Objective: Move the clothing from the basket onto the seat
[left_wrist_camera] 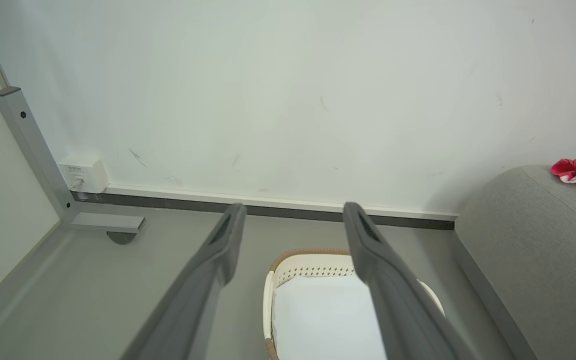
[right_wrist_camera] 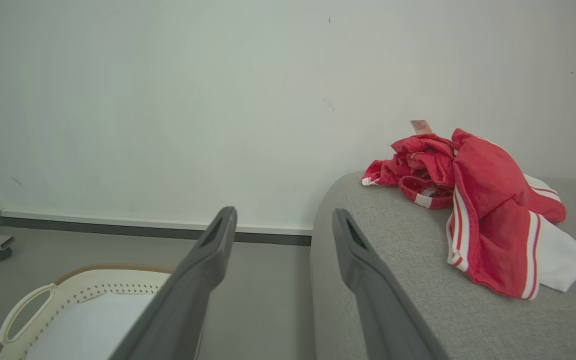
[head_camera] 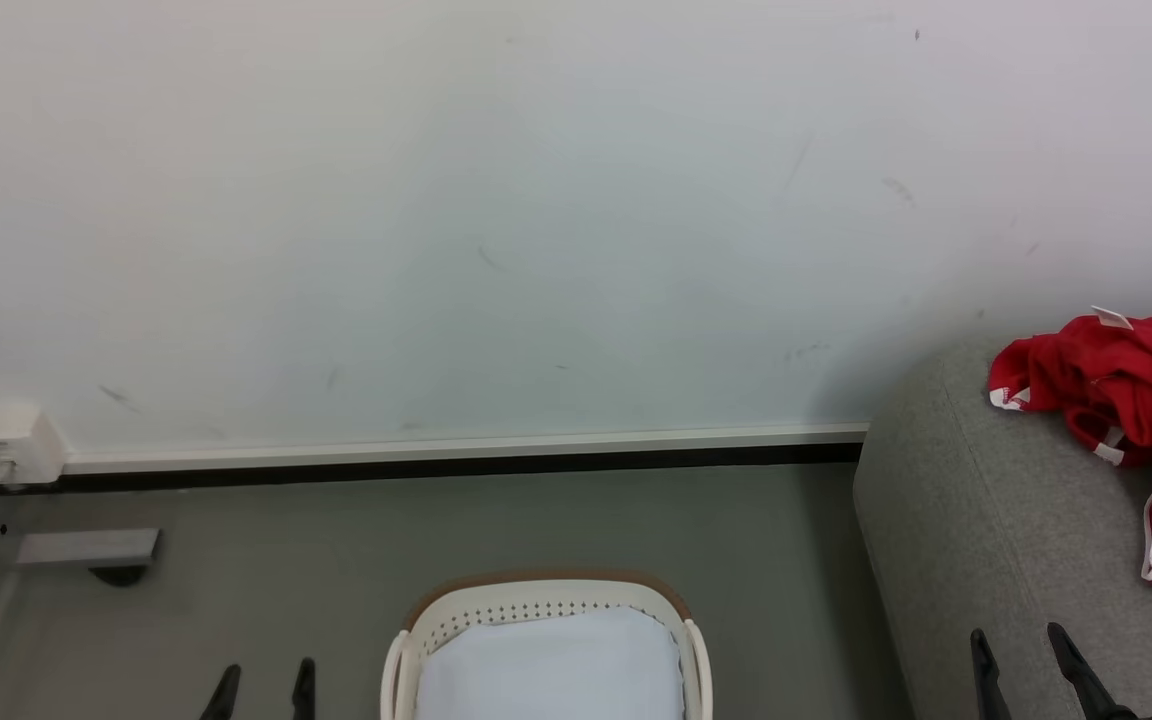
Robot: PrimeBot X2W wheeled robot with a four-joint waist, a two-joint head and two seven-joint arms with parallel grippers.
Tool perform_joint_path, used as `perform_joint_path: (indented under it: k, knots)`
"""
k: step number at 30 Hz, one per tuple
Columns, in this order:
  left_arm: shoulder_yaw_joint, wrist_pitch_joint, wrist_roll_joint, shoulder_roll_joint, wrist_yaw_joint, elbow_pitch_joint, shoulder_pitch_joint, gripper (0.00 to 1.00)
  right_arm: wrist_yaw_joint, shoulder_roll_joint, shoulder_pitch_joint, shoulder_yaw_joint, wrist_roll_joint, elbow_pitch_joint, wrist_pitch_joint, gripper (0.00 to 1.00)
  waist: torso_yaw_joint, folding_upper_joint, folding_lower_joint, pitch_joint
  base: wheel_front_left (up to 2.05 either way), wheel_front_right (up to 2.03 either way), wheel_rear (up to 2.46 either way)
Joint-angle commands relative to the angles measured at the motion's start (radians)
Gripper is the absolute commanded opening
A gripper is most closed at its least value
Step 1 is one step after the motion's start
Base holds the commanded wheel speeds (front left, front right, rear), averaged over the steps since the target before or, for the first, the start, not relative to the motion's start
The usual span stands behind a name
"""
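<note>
Standing wide apart with nothing between them, the two long dark fingers of the left gripper (head_camera: 264,690) point up over smooth grey floor (head_camera: 266,540). Just to their right sits the basket (head_camera: 546,585), an oval of white plastic, brown along the rim, with rows of small holes through its wall and a looped white handle at each side. A pale lining (head_camera: 551,665) lies flat and smooth inside it. The right gripper (head_camera: 1026,670) is spread as well, its tapered matte fingers holding nothing, at the rounded end of the seat (head_camera: 986,520), a big sofa in light-grey woven fabric with a seam along its edge. The basket lies to this gripper's left, with a strip of floor between it and the seat. Beyond the right gripper's fingertips and a little to their right, the clothing (head_camera: 1126,390) lies on the seat's top in a crumpled heap: soft bright red cloth with white side stripes, a ribbed red band edged in white, a white panel, and a small pale tag (head_camera: 1111,318) sticking up. Past both grippers a scuffed matte white wall (head_camera: 536,220) meets the floor at a white and black skirting strip (head_camera: 456,455). Far to the left gripper's left, a small white box (head_camera: 11,440) sits on the wall beside a grey metal post (head_camera: 86,547) with a flat foot.
</note>
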Motion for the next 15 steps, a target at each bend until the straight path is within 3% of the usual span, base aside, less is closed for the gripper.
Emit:
perform_joint_path:
  k: [1, 14, 15]
  knots:
    - [0.013, 0.000, 0.015, -0.005, -0.007, -0.005, 0.012, 1.00, -0.003, -0.003, -0.009, -0.001, 0.005, 0.009, 0.000, 1.00, 0.004, 0.0000, 0.0000, -0.001, 0.00, 0.00, 0.00]
    - [0.064, -0.001, 0.061, -0.042, -0.039, -0.020, 0.014, 1.00, -0.003, -0.003, -0.017, 0.034, 0.018, 0.039, 0.000, 1.00, 0.021, 0.0000, 0.0000, -0.001, 0.00, 0.00, 0.00]
    - [0.060, 0.000, 0.054, -0.043, -0.038, -0.013, 0.005, 0.00, 0.000, 0.000, -0.003, 0.034, 0.014, 0.039, 0.000, 0.00, 0.021, 0.0000, 0.0000, -0.001, 0.00, 0.00, 0.00]
